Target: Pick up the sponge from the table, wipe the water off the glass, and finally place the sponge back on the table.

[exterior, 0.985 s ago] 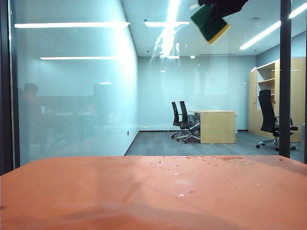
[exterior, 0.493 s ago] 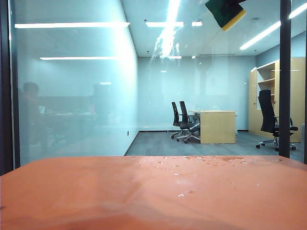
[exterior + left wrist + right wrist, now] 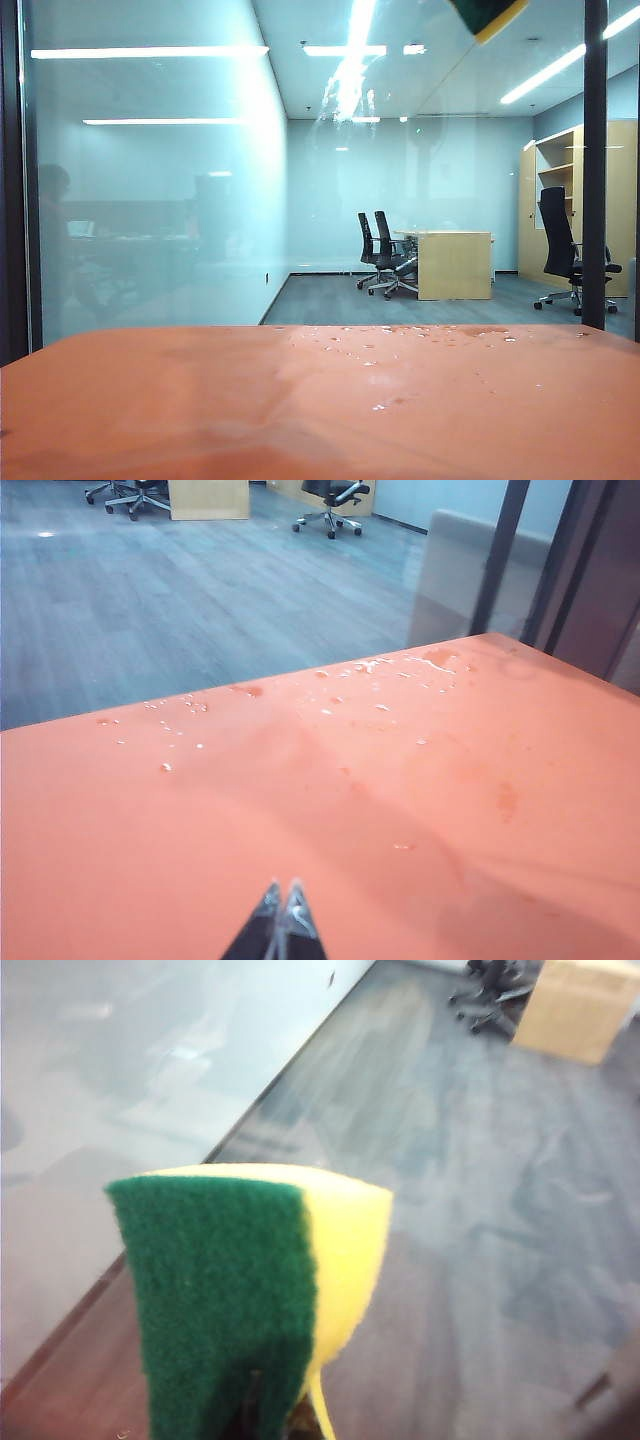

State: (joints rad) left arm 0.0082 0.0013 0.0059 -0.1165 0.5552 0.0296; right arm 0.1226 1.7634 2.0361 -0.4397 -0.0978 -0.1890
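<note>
The sponge (image 3: 488, 12), yellow foam with a dark green face, shows only as a corner at the top edge of the exterior view, high against the glass (image 3: 150, 200). In the right wrist view the sponge (image 3: 250, 1290) fills the foreground, and my right gripper (image 3: 272, 1415) is shut on its lower end, mostly hidden behind it. Whitish water streaks (image 3: 345, 95) run down the glass left of the sponge. My left gripper (image 3: 282, 892) is shut and empty, hovering low over the orange table (image 3: 480, 780).
Water droplets (image 3: 375, 350) lie scattered on the table (image 3: 200, 400) near the glass, and the left wrist view shows the droplets (image 3: 375, 670) too. A dark vertical frame (image 3: 595, 160) stands at the right. An office with a desk and chairs shows through the glass.
The sponge has gone up and slightly right along the glass, from well inside the exterior view to its top edge. The gripper holding it has left that view. The left arm is still.
</note>
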